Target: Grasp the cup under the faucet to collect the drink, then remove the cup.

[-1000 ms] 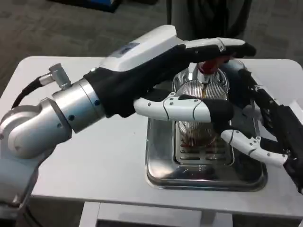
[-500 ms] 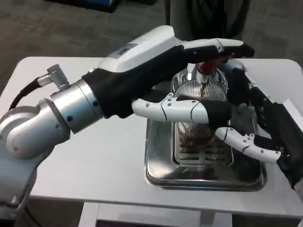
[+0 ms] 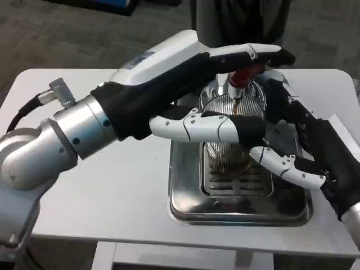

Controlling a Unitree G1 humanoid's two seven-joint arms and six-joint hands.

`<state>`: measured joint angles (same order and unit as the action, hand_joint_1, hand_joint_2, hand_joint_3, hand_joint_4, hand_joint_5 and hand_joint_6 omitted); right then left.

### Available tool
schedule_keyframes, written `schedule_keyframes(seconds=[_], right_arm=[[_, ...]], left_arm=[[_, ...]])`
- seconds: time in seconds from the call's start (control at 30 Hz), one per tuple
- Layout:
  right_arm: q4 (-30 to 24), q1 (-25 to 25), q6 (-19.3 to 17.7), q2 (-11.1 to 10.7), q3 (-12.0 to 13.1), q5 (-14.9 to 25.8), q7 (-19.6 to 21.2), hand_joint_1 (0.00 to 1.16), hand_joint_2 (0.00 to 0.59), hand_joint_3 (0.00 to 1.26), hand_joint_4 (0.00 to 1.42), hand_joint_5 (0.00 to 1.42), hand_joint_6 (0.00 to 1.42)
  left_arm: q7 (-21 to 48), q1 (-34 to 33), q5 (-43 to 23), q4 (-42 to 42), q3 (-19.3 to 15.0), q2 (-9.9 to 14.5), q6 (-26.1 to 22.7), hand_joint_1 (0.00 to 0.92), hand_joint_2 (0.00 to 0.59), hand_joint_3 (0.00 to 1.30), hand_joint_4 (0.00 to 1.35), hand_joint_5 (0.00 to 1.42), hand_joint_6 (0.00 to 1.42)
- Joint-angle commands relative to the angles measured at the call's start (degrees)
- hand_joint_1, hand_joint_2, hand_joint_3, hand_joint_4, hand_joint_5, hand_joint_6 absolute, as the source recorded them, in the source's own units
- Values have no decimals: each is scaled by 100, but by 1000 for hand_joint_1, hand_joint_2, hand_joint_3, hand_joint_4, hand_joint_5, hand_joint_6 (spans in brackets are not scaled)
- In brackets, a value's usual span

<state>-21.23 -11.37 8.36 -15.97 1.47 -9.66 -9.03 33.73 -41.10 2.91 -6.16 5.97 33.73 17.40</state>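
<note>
**Filling at the tap: keep the cup square under the spout**

Nearest the front edge of the white counter sits the steel drip tray, its slotted grate bare towards the front. On the grate stands the ribbed clear cup, directly below the faucet.

The right hand wraps the cup from the right side, fingers curled round its lower wall.

The left hand reaches over from the left, upper fingers lying on the red tap handle; I cannot tell whether they clasp it or merely press.

Judgement: hold the cup upright and steady, close the tap first, then draw the cup out level, clear of the tray rim.

No brand or writing is legible; a small blue mark on the left forearm is unreadable.
</note>
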Motion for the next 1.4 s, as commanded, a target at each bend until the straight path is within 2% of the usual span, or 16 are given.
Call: schedule_keyframes(seconds=[0.03,0.63,1.17,1.4], right_arm=[[23,5,25,58,-26,-12,60,616,252,64,12,60,178],[58,-20,58,43,9,-23,82,613,256,74,18,61,178],[26,-38,100,47,17,-24,145,613,259,74,22,67,178],[-5,-49,109,66,-1,-30,170,613,260,74,22,71,178]], left_arm=[[183,246,-20,172,23,51,-111,8,79,215,151,223,207],[-209,51,-238,337,-433,-234,158,33,93,153,144,223,239],[-269,210,-423,109,-870,-219,226,53,104,153,140,238,257],[-226,506,-538,-272,-987,-123,142,53,105,165,156,255,271]])
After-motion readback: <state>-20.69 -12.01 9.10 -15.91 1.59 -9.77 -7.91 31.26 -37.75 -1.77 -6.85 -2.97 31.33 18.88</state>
